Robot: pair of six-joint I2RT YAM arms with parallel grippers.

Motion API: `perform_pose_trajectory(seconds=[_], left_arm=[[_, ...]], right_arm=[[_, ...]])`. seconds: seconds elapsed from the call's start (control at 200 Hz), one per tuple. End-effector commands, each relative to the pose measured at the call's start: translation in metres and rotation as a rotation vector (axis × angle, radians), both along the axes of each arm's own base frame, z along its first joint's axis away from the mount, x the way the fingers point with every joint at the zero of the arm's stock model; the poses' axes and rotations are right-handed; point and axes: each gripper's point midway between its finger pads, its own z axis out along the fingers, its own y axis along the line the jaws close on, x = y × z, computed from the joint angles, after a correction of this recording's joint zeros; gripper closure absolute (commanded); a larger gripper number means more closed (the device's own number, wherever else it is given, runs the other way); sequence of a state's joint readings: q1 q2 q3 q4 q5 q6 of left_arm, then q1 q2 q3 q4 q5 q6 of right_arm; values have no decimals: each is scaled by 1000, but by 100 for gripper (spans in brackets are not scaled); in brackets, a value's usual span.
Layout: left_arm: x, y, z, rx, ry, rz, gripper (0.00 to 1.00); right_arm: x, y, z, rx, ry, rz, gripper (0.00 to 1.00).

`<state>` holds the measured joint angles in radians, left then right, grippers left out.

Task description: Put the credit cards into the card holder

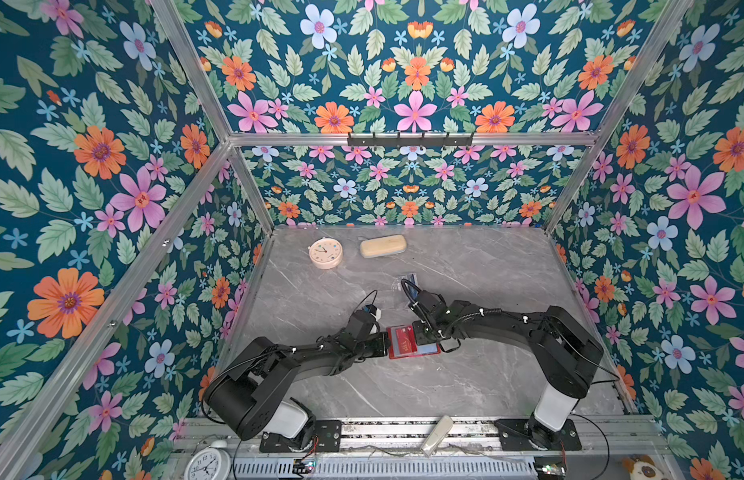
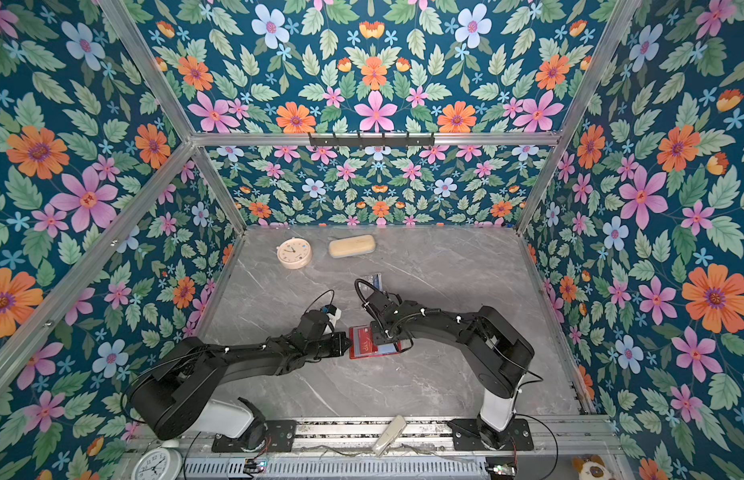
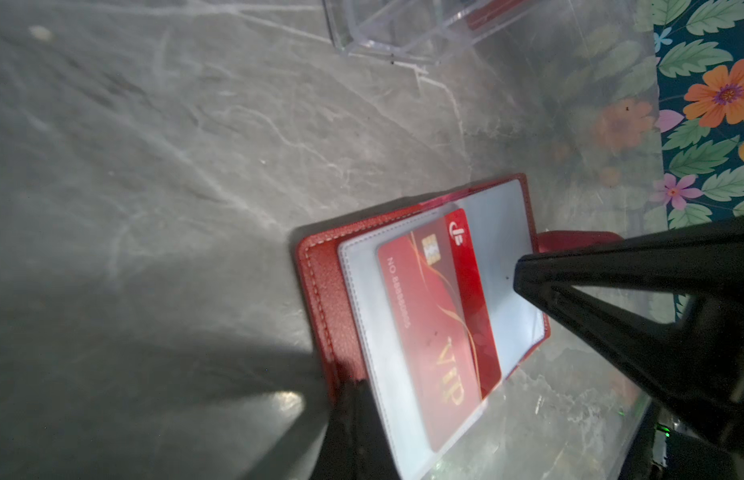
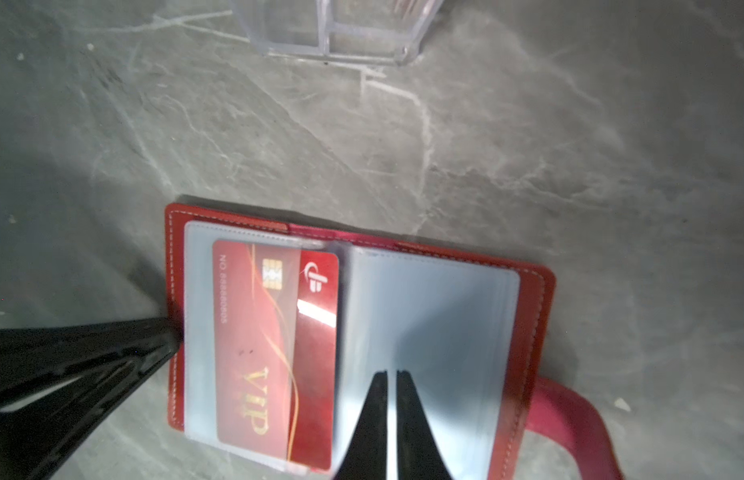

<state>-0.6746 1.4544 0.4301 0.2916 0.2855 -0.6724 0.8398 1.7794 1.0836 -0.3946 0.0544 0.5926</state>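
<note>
The red leather card holder [image 1: 393,353] [image 2: 356,352] lies open on the grey table, showing clear sleeves. A red credit card [image 1: 405,338] [image 3: 437,316] [image 4: 270,340] with gold "VIP" lettering sits partway in the sleeve on its left half. My left gripper [image 1: 388,345] [image 3: 351,384] [image 4: 175,336] is shut, its tip touching the holder's left edge [image 3: 320,291]. My right gripper [image 1: 420,334] [image 4: 389,372] [image 3: 524,270] is shut to a thin slit over the right half's sleeves [image 4: 445,332]; whether a sleeve is pinched I cannot tell. A blue credit card [image 1: 412,276] stands in a clear box farther back.
The clear plastic box [image 1: 403,286] [image 4: 333,29] stands just behind the holder. A pink clock [image 1: 325,252] and a beige case [image 1: 383,245] lie at the back. The holder's red strap [image 4: 570,415] trails off its right edge. A white remote [image 1: 437,434] rests on the front rail.
</note>
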Motion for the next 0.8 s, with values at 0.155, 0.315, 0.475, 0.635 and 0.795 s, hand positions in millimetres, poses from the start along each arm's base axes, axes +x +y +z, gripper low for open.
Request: perform_pose_trajectory(seconds=[0.155, 0.315, 0.475, 0.635, 0.795], left_arm=[[-9, 11, -13, 60, 39, 5, 100], [-8, 12, -13, 62, 37, 9, 100], [-8, 13, -13, 68, 37, 11, 100], [-8, 14, -12, 72, 34, 16, 100], [-8, 15, -12, 75, 34, 17, 100]], right_arm=[[-5, 5, -10, -6, 46, 15, 91], [-10, 6, -17, -33, 77, 39, 86], [-14, 1, -25, -89, 109, 43, 80], [-17, -1, -31, -121, 127, 55, 77], [-20, 1, -34, -135, 143, 75, 72]])
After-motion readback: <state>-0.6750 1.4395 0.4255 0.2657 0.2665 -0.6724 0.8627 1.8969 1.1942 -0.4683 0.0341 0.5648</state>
